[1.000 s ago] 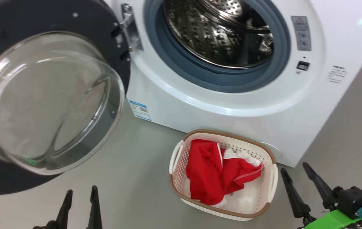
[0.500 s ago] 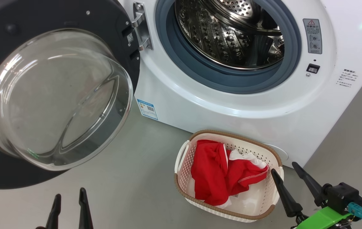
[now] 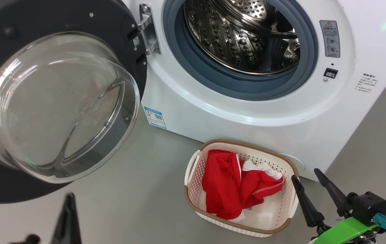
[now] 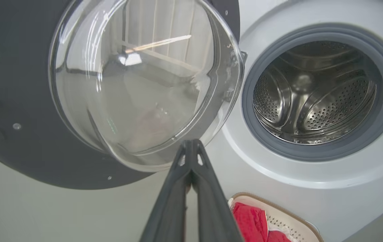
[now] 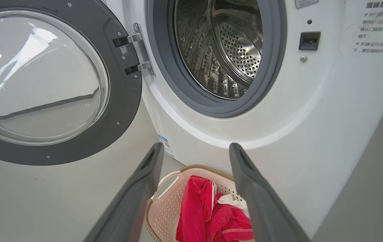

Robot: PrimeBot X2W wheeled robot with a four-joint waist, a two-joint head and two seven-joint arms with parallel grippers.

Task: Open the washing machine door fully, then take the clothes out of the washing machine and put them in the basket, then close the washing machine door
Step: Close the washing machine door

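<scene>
I see the washing machine door [image 3: 57,105] swung wide open, at nine o'clock of the washing machine [image 3: 247,115] drum [image 3: 243,37]. The red clothes [image 3: 233,183] lie in the basket [image 3: 196,179] at the drum's six o'clock. My left gripper [image 3: 69,198] is pinched together at the head view's seven o'clock. My right gripper [image 3: 305,173], spread wide, sits just beside the basket at three o'clock.

clothes [image 3: 237,183] in basket [image 3: 193,200]
</scene>
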